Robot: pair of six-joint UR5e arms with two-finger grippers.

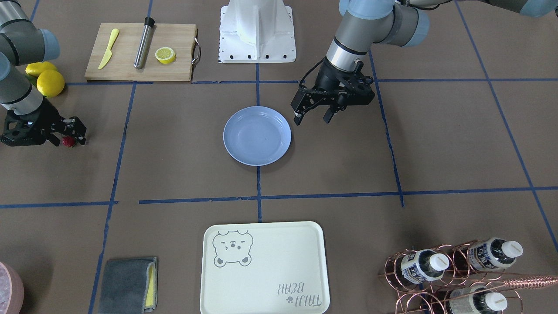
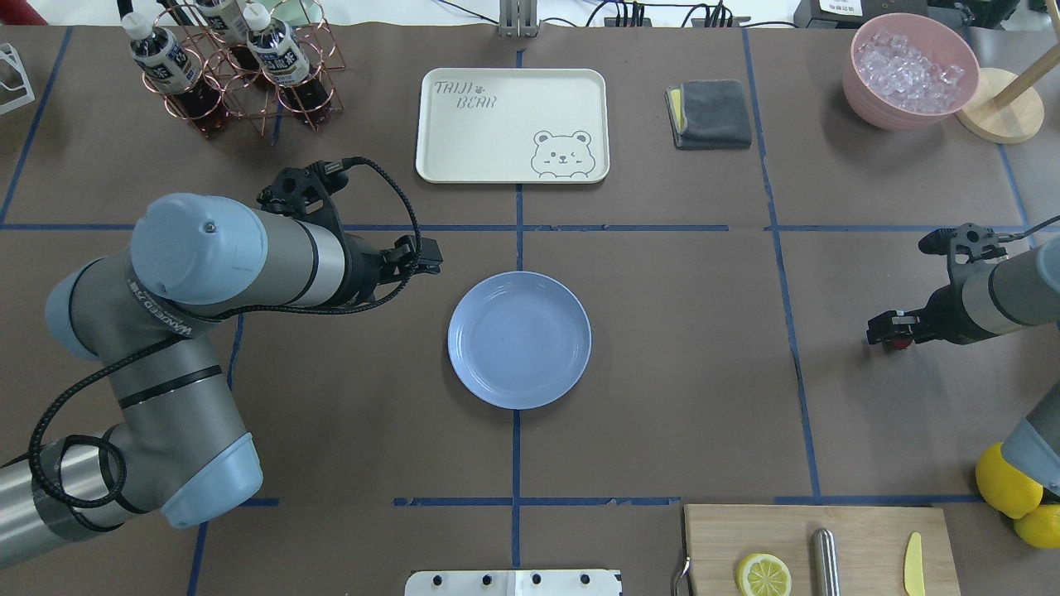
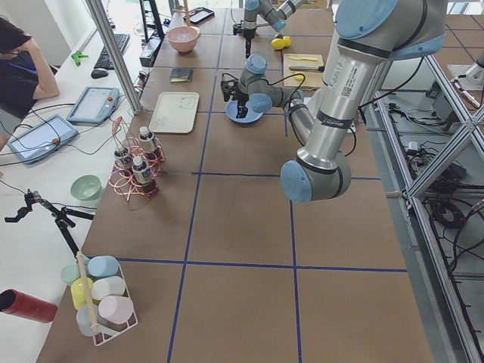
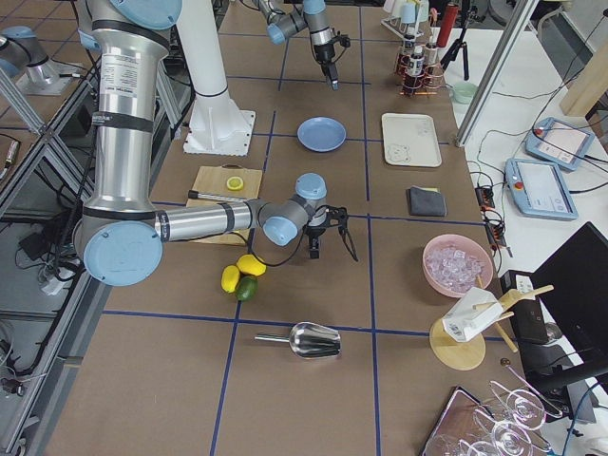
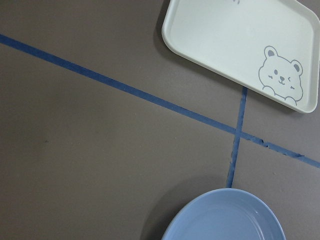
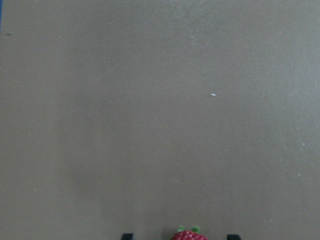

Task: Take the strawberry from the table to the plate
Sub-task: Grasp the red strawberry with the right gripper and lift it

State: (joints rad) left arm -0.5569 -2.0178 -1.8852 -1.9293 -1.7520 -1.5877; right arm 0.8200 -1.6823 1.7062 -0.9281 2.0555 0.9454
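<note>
Nearest the robot's base, on the right, a wooden cutting board [image 2: 865,542] carries a lemon half [image 2: 763,574], a steel rod [image 2: 825,563] and a yellow knife [image 2: 913,564]. Two whole lemons [image 2: 1006,480] lie just beside it on the right. A little farther out on the right, the right gripper [image 1: 68,137] is down low at the brown paper with its jaws spread. The strawberry [image 6: 190,235] lies on the table between its fingers [image 6: 127,236], with a clear gap on each side, so it is straddled and not squeezed. It is well apart from the plate [image 2: 520,339], which sits bare at the middle of the table on a blue tape line. The left gripper [image 1: 312,117] hangs just beside the plate's left rim, unclenched and carrying nothing. Beyond the plate lies a cream tray [image 2: 497,132] with a bear drawing. At the far side, a folded grey cloth [image 2: 712,112] and a pink bowl [image 2: 890,116] of ice stand to the right of the tray. To its left are bottles [image 2: 273,51] in a copper wire rack [image 2: 248,99].
</note>
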